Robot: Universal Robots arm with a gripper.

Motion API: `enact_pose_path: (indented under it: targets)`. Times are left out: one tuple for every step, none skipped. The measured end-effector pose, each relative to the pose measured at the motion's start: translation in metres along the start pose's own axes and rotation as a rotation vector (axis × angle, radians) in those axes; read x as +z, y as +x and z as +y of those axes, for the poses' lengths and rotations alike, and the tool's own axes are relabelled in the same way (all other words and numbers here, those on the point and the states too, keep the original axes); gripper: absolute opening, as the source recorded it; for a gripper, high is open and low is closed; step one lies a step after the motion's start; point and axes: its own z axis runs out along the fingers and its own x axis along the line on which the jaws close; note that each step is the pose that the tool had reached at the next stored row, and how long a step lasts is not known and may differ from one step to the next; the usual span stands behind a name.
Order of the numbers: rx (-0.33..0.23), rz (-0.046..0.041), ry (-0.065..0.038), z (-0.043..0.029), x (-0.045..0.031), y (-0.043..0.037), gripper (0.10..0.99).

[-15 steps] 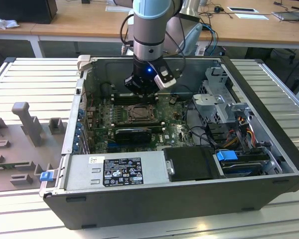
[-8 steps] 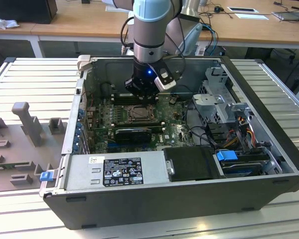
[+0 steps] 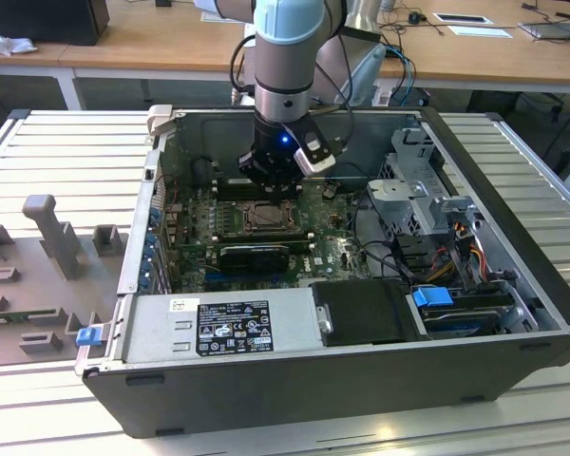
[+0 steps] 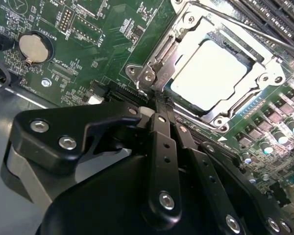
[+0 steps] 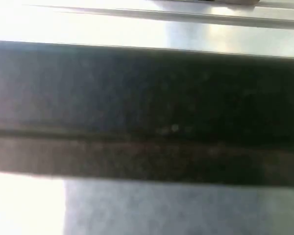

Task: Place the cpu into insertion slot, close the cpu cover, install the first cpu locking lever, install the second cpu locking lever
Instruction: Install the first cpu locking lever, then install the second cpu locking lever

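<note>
So the gripper (image 4: 159,105), fingers pinched together, sits at the cpu cover (image 4: 157,58) corner; that thin springy lever (image 4: 245,29) wants hooking near its end.

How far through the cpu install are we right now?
In the second wrist view the cpu sits in the insertion slot with the cpu cover down around it. The gripper is shut at the cover's corner by a lever. Whether either lever is latched is unclear.
</note>
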Motion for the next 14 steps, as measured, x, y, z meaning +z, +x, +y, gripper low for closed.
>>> enact_pose_path:
  targets:
    - [0.000,0.0004,0.001,0.0001,-0.0029,0.0000,0.106]
    - [0.000,0.0007,0.001,0.0003,-0.0068,0.0000,0.106]
    - [0.000,0.0007,0.001,0.0009,-0.0146,-0.0002,0.106]
    - [0.000,0.0008,0.002,0.0012,-0.0178,-0.0003,0.106]
    - [0.000,0.0006,0.002,0.0011,-0.0177,-0.0003,0.106]
    - [0.000,0.0007,0.002,0.0007,-0.0178,-0.0002,0.106]
    - [0.000,0.0007,0.002,0.0004,-0.0179,-0.0002,0.106]
    - [0.000,0.0007,0.002,0.0000,-0.0179,-0.0002,0.106]
    - [0.000,0.0007,0.002,-0.0002,-0.0179,-0.0002,0.106]
    - [0.000,0.0007,0.002,-0.0008,-0.0180,-0.0001,0.106]
    - [0.000,0.0008,0.002,-0.0012,-0.0180,-0.0001,0.106]
    - [0.000,0.0008,0.002,-0.0013,-0.0180,-0.0001,0.106]
    - [0.000,0.0008,0.003,-0.0015,-0.0181,-0.0001,0.106]
    - [0.000,0.0007,0.002,-0.0020,-0.0181,-0.0001,0.106]
